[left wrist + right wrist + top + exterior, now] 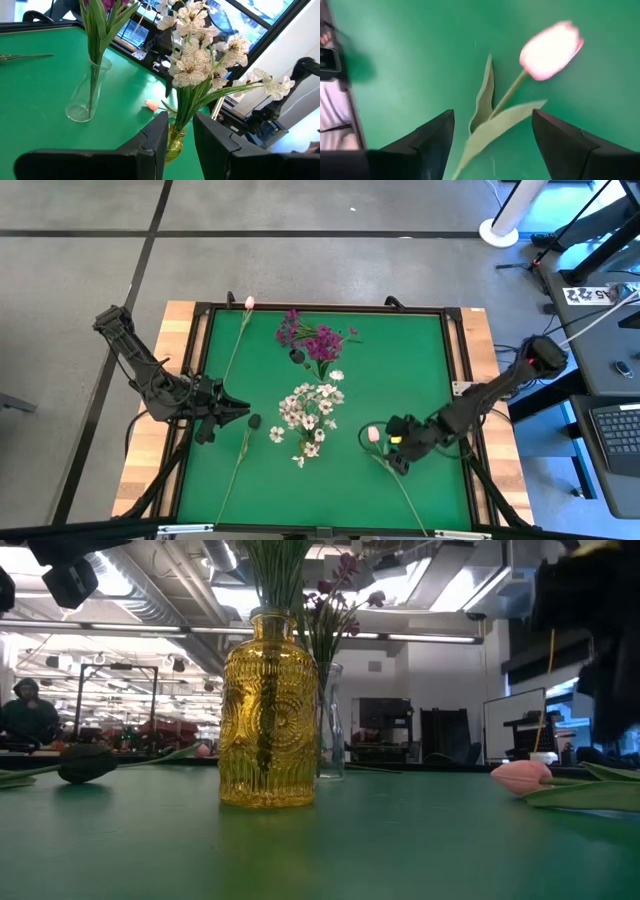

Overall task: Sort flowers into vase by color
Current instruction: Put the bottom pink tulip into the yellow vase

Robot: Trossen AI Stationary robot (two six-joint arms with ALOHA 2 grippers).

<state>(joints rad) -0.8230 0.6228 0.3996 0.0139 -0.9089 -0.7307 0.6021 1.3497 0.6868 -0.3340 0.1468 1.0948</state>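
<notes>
The right gripper (492,145) hangs low over the green table (400,380) with its fingers (432,142) spread wide and holding nothing. Between those fingers lie the stem and leaves of a pink tulip (551,50), which rests flat on the table; its bud lies just ahead of the fingertips, untouched. In the high view the same tulip (373,434) lies just beside the right gripper (393,452), on the side toward the table's middle, and its stem runs back under the gripper toward the table's edge.

The left gripper (180,137) is stationed at the opposite side of the table, its fingers (152,142) narrowly parted with nothing between them. Just ahead of its fingertips (240,415) lies a dark tulip (254,421), flat on the table. Straight ahead of these fingers stands a yellow glass vase (173,142) holding a spray of white blossoms (200,60). Farther off and to one side stands a clear glass vase (86,97) with green stems in it, carrying magenta-purple clusters (315,338). The pink tulip (151,104) shows on the table beyond the yellow vase.

Farthest from both grippers, another pale pink bud (249,303) lies at the table's far edge, its long stem stretching back across the green surface toward the left gripper's side.
</notes>
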